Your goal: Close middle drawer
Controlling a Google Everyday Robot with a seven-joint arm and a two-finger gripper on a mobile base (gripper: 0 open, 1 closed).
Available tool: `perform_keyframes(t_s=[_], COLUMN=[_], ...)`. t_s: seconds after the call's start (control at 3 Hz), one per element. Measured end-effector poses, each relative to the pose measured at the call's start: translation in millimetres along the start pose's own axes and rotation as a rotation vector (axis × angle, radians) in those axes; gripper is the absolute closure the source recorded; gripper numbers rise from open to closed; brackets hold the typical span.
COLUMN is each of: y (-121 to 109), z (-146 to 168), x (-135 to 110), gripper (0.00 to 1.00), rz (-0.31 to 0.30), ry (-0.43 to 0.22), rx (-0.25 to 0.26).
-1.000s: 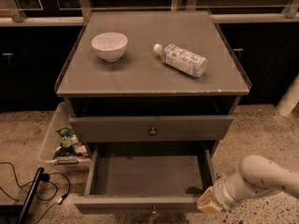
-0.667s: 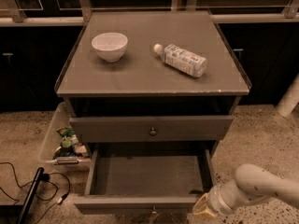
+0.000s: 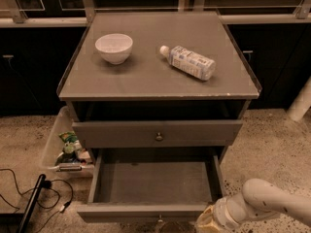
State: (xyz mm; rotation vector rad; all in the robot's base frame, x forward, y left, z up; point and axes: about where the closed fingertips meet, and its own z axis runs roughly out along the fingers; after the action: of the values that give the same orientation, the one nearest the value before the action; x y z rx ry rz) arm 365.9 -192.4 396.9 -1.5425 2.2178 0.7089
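With the gripper (image 3: 207, 222), open or closed I cannot tell, at the pulled-out middle drawer's (image 3: 141, 211) front right corner, pushing inward comes next.

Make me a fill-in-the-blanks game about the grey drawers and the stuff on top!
1. The bottle on the cabinet top is lying on its ____.
2. The white ____ stands to the bottle's left in the picture.
3. The middle drawer is pulled wide ____.
4. The end effector is down low at the ____ end of that drawer's front, as seen in the picture.
Missing words: side; bowl; open; right.
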Motion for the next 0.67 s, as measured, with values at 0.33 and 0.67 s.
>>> perform_keyframes(t_s=[0.33,0.67], y=[0.0,0.0], z=[0.0,0.1], x=[0.0,0.0], gripper=[0.58,0.35], rz=[0.000,0.000], ry=[0.000,0.000], rx=[0.000,0.000])
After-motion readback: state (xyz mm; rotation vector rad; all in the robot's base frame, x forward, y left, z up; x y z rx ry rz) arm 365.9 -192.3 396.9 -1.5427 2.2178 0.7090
